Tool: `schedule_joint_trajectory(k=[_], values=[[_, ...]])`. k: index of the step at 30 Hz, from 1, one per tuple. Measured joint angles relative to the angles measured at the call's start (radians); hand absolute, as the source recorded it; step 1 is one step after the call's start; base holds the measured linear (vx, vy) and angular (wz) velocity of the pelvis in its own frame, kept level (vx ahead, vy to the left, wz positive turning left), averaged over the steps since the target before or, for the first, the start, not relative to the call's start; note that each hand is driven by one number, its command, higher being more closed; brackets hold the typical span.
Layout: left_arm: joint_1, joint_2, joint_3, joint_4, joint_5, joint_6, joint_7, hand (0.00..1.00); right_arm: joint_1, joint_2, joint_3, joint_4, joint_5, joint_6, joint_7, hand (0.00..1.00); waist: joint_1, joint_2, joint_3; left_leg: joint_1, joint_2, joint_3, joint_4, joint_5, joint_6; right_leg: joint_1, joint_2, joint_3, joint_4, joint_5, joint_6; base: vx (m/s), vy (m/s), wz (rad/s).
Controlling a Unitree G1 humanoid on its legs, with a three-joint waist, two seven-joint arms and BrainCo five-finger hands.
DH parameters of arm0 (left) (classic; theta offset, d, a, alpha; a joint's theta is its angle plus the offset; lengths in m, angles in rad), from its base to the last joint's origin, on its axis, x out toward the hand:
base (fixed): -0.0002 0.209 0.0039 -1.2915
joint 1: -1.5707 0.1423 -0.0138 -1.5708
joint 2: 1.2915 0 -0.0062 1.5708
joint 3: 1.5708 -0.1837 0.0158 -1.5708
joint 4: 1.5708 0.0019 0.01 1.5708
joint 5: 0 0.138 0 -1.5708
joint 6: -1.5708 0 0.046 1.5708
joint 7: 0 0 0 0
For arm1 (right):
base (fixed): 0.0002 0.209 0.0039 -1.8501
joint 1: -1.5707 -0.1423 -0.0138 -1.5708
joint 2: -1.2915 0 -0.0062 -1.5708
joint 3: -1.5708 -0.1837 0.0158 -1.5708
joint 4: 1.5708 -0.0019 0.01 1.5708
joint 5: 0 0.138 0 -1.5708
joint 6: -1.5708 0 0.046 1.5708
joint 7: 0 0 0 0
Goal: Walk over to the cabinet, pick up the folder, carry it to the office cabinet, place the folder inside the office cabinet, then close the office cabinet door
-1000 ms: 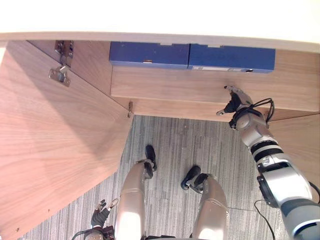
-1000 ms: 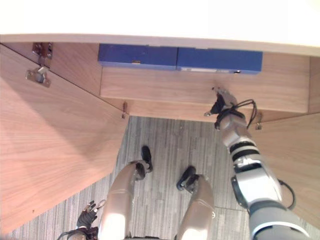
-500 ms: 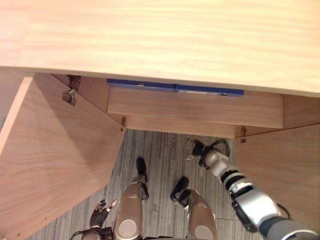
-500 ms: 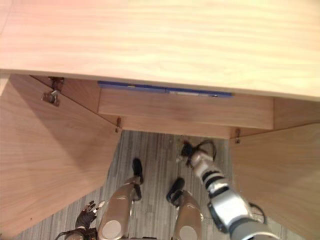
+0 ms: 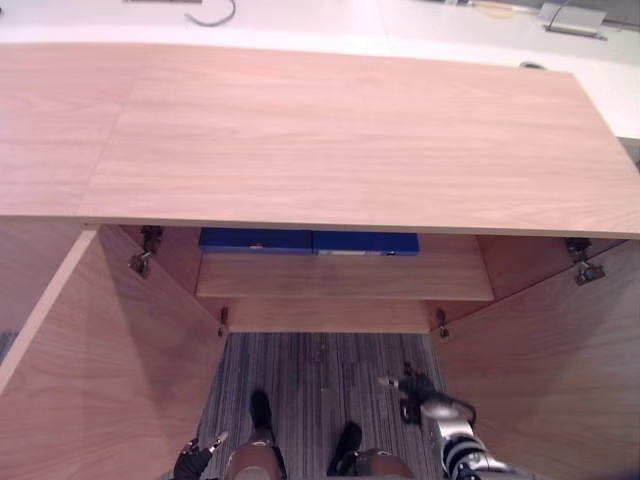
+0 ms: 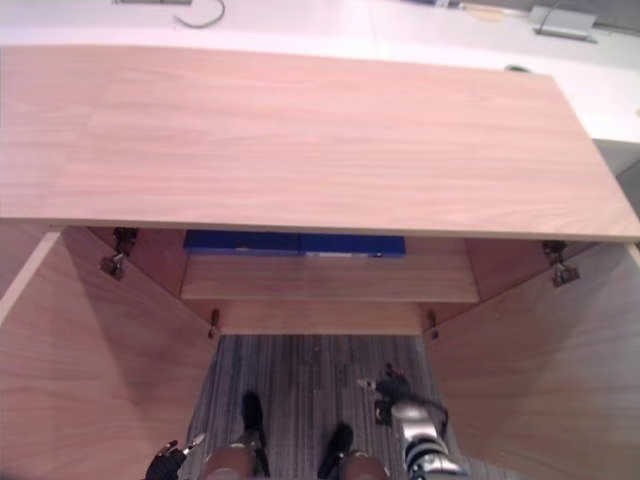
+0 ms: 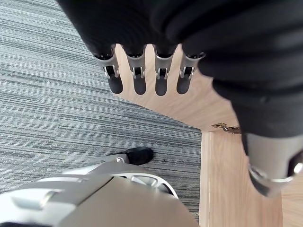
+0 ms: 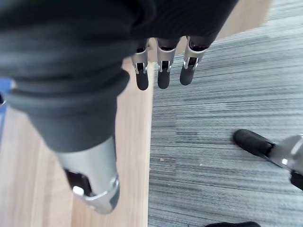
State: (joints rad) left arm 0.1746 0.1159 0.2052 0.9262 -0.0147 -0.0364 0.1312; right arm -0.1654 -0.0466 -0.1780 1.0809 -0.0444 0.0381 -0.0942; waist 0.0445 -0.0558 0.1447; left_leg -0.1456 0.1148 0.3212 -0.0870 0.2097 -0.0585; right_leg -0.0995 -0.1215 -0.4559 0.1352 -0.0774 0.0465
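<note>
A: What has moved?

B: The right hand (image 5: 412, 385). A second ago it was up at the shelf (image 5: 345, 275) inside the cabinet (image 5: 340, 140). Now it hangs low in front of the cabinet, over the carpet (image 5: 310, 365). The whole picture has shifted too, so the camera has moved. Now we can see the cabinet's top.

A: Where is the folder?

B: The blue folder (image 5: 362, 243) lies at the back of the shelf, inside the cabinet. It touches a second blue folder (image 5: 255, 240). I can't tell which one is the task's. No hand touches them.

A: What does that mean?

B: I think the putting-in part is done. Closing is what's left. The left door (image 5: 110, 380) and the right door (image 5: 540, 370) both stand wide open.

A: Are the hands holding anything?

B: No. The right wrist view shows straight fingers (image 8: 163, 75) with nothing in them. The left hand (image 7: 156, 33) is low beside the left door. Its fingers (image 7: 139, 80) are straight and empty too.

A: What do the eye views give us that the wrist views don't?

B: The folder and both doors together in one picture. The wrist views give us the fingers up close.
</note>
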Motion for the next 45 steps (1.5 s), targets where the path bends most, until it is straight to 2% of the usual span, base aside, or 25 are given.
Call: schedule_joint_trajectory(k=[5, 7, 10, 17, 19, 20, 21, 22, 23, 26, 29, 31, 35, 40, 41, 43, 45], values=[[-0.010, -0.007, 0.019, 0.050, 0.018, 0.010, 0.017, 0.00, 0.118, 0.049, -0.190, 0.073, 0.068, 0.001, -0.025, 0.00, -0.005, 0.008, -0.049, 0.061, -0.001, 0.006, -0.001, -0.017, -0.004, 0.060, 0.010, 0.016, -0.029, 0.001, 0.002, 0.01, -0.013, -0.08], [-0.018, -0.014, 0.019, 0.058, 0.018, 0.009, 0.019, 0.00, 0.149, 0.055, -0.288, 0.080, 0.086, 0.001, -0.054, 0.00, -0.019, 0.023, -0.070, 0.069, -0.001, 0.006, -0.001, -0.020, -0.004, 0.073, 0.015, 0.021, -0.043, 0.007, 0.001, 0.00, -0.027, -0.09], [-0.017, -0.016, 0.013, 0.069, 0.016, 0.009, 0.021, 0.00, 0.171, 0.059, -0.345, 0.091, 0.106, 0.001, -0.085, 0.00, -0.030, 0.032, -0.081, 0.109, -0.001, 0.014, -0.002, -0.032, -0.006, 0.112, 0.020, 0.035, -0.062, 0.012, 0.000, -0.01, -0.011, -0.14], [-0.014, -0.012, -0.003, 0.107, 0.016, 0.007, 0.019, 0.00, 0.200, 0.061, -0.349, 0.090, 0.182, -0.012, -0.096, 0.00, -0.033, 0.038, -0.102, 0.162, 0.004, 0.067, 0.006, -0.056, -0.005, 0.140, 0.028, 0.098, -0.081, 0.025, -0.004, -0.01, -0.003, -0.25], [-0.015, -0.010, -0.002, 0.107, 0.016, 0.007, 0.019, 0.00, 0.199, 0.062, -0.348, 0.089, 0.182, -0.021, -0.096, 0.00, -0.029, 0.036, -0.083, 0.154, 0.015, 0.075, 0.095, -0.107, -0.006, 0.158, 0.024, 0.126, -0.083, 0.029, -0.006, -0.04, -0.010, -0.31], [-0.015, -0.011, -0.002, 0.107, 0.016, 0.007, 0.019, 0.00, 0.198, 0.061, -0.347, 0.089, 0.183, -0.023, -0.097, 0.00, -0.028, 0.037, -0.079, 0.142, 0.020, 0.060, 0.137, -0.129, -0.004, 0.157, 0.023, 0.138, -0.083, 0.031, -0.007, -0.06, -0.033, -0.53], [-0.011, -0.017, -0.001, 0.109, 0.016, 0.007, 0.019, 0.00, 0.196, 0.055, -0.346, 0.088, 0.185, -0.026, -0.098, 0.00, -0.017, 0.040, -0.069, 0.116, 0.029, -0.017, 0.211, -0.177, 0.000, 0.154, 0.027, 0.167, -0.083, 0.039, -0.007, -0.05, -0.029, -0.73], [-0.013, -0.029, 0.005, 0.118, 0.013, 0.007, 0.020, 0.00, 0.197, 0.048, -0.344, 0.086, 0.185, -0.031, -0.099, 0.00, -0.010, 0.060, -0.060, 0.105, 0.033, -0.107, 0.249, -0.218, -0.024, 0.153, 0.038, 0.194, -0.086, 0.045, -0.007, -0.05, -0.012, -0.71], [-0.015, -0.030, 0.005, 0.125, 0.013, 0.007, 0.020, 0.00, 0.199, 0.046, -0.344, 0.086, 0.186, -0.032, -0.101, 0.00, -0.009, 0.063, -0.057, 0.105, 0.032, -0.111, 0.255, -0.225, -0.030, 0.152, 0.038, 0.202, -0.087, 0.046, -0.005, -0.04, 0.025, -0.47], [-0.013, -0.027, 0.003, 0.126, 0.014, 0.007, 0.020, 0.00, 0.204, 0.048, -0.350, 0.070, 0.205, -0.038, -0.105, 0.00, -0.023, 0.060, -0.056, 0.114, 0.005, -0.120, 0.211, -0.225, -0.025, 0.138, 0.024, 0.221, -0.103, 0.052, 0.008, -0.03, 0.101, -0.18], [-0.010, -0.027, 0.002, 0.127, 0.013, 0.006, 0.023, 0.00, 0.209, 0.051, -0.351, 0.066, 0.206, -0.037, -0.105, 0.00, -0.028, 0.058, -0.058, 0.134, -0.030, -0.145, 0.118, -0.188, -0.009, 0.118, 0.012, 0.229, -0.115, 0.061, 0.015, 0.03, 0.063, -0.03], [-0.004, -0.026, 0.002, 0.127, 0.014, 0.006, 0.027, 0.00, 0.210, 0.055, -0.352, 0.066, 0.201, -0.037, -0.105, 0.00, -0.030, 0.053, -0.065, 0.161, -0.037, -0.145, 0.063, -0.158, -0.010, 0.124, 0.012, 0.228, -0.125, 0.067, 0.014, 0.10, 0.028, 0.00], [0.002, -0.022, -0.005, 0.127, 0.014, 0.001, 0.028, 0.00, 0.213, 0.058, -0.348, 0.067, 0.185, -0.037, -0.105, 0.00, -0.032, 0.053, -0.081, 0.170, -0.042, -0.154, 0.044, -0.156, -0.011, 0.131, 0.013, 0.228, -0.136, 0.072, 0.021, 0.11, 0.011, -0.01], [0.004, -0.013, -0.022, 0.127, 0.014, -0.010, 0.028, 0.00, 0.211, 0.061, -0.329, 0.069, 0.180, -0.037, -0.104, 0.00, -0.032, 0.039, -0.076, 0.200, -0.045, -0.165, 0.036, -0.161, -0.011, 0.161, 0.012, 0.228, -0.143, 0.071, 0.019, 0.03, 0.013, -0.01], [0.003, -0.013, -0.022, 0.126, 0.014, -0.013, 0.028, 0.00, 0.203, 0.062, -0.325, 0.069, 0.180, -0.036, -0.105, 0.00, -0.031, 0.037, -0.067, 0.200, -0.047, -0.161, 0.044, -0.169, -0.003, 0.148, 0.002, 0.235, -0.102, 0.058, 0.005, -0.04, 0.077, -0.15], [0.001, -0.016, -0.017, 0.123, 0.009, -0.019, 0.028, 0.00, 0.193, 0.060, -0.298, 0.050, 0.178, -0.036, -0.105, 0.00, -0.029, 0.039, -0.039, 0.199, -0.050, -0.155, 0.092, -0.197, 0.009, 0.102, -0.025, 0.244, 0.029, 0.028, 0.004, -0.08, 0.092, -0.19], [-0.001, -0.027, 0.008, 0.122, 0.000, -0.022, 0.028, 0.00, 0.197, 0.062, -0.287, 0.004, 0.177, -0.036, -0.105, 0.00, -0.030, 0.054, -0.018, 0.196, -0.034, -0.151, 0.151, -0.241, 0.027, 0.029, -0.047, 0.246, 0.224, 0.025, 0.003, -0.14, 0.045, -0.10]])
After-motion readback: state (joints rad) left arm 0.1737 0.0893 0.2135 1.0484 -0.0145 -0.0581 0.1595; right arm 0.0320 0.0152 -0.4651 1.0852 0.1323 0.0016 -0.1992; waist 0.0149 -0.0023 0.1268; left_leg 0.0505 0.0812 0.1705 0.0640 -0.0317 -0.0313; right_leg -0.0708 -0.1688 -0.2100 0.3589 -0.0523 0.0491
